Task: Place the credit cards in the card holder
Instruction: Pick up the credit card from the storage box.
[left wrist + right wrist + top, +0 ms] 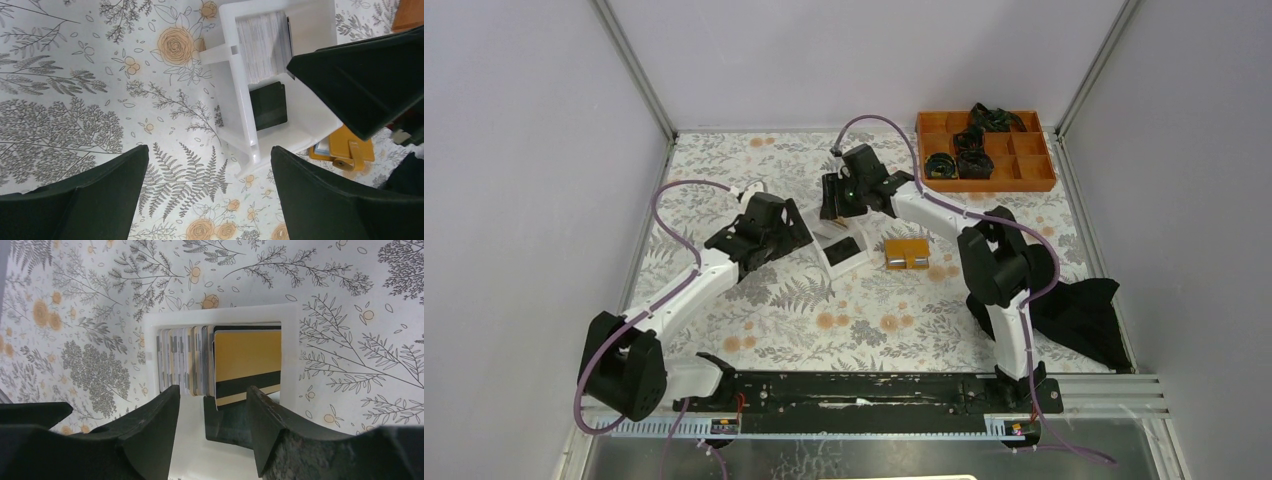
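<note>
The white box point(240, 115) is smooth, matt moulded plastic. Inside it the credit cards point(240, 360) are thin plastic, the front one slightly glossy. Beside the box the card holder point(906, 254) looks smooth, faintly shiny. Under the box the table point(864, 320) covering is matt, printed.

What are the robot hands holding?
Nothing. The left end effector is open over the table; the right end effector is open over the credit cards in the white box.

An orange compartment tray point(989, 186) sat at my table's far right corner, black items point(972, 150) in some cells. A black cloth point(1084, 315) lay by the right edge. I saw a white box point(239, 100) mid-table.
</note>
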Available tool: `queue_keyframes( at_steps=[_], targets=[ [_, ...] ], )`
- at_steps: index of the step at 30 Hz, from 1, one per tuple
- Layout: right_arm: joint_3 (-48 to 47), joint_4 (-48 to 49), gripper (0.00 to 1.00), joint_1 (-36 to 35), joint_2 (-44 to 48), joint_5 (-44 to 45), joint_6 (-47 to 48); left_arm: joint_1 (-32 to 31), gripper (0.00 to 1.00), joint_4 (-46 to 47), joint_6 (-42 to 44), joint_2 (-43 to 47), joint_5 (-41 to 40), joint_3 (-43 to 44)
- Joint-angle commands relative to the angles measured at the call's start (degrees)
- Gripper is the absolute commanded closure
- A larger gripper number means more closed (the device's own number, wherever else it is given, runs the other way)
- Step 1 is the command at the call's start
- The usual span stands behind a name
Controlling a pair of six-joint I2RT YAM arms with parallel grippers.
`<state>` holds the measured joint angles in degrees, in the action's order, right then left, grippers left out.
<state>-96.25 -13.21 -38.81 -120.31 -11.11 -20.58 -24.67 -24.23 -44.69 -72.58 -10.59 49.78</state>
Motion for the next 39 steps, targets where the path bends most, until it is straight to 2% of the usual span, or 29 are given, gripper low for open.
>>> queue_keyframes(
  at_steps=[1, 13, 19, 24, 39],
  targets=[
    [-4.6, -1.8, 0.4, -0.5, -1.7, -1.3, 1.4, 1.2, 0.0, 7.3, -1.1, -0.7, 3.1, -1.3],
    [-6.9, -3.9, 0.41, -0.5, -6.2, -4.7, 0.4, 2.8, 0.0, 10.1, -1.1, -3.4, 6.1, -3.2],
    [-7.0, -3.8, 0.5, -0.4, -5.9, -5.4, -0.1, 3.3, 0.0, 11.3, -0.9, -4.1, 7.1, -3.5],
    [-8.6, -4.5, 0.64, -0.5, -5.7, -5.7, -0.3, 3.6, 0.0, 11.5, -0.6, -4.4, 7.5, -3.3],
    [-10.5, -6.4, 0.72, -0.5, -4.3, -4.5, -0.6, 4.2, 0.0, 11.9, -0.1, -4.3, 8.0, -3.4]
  ],
)
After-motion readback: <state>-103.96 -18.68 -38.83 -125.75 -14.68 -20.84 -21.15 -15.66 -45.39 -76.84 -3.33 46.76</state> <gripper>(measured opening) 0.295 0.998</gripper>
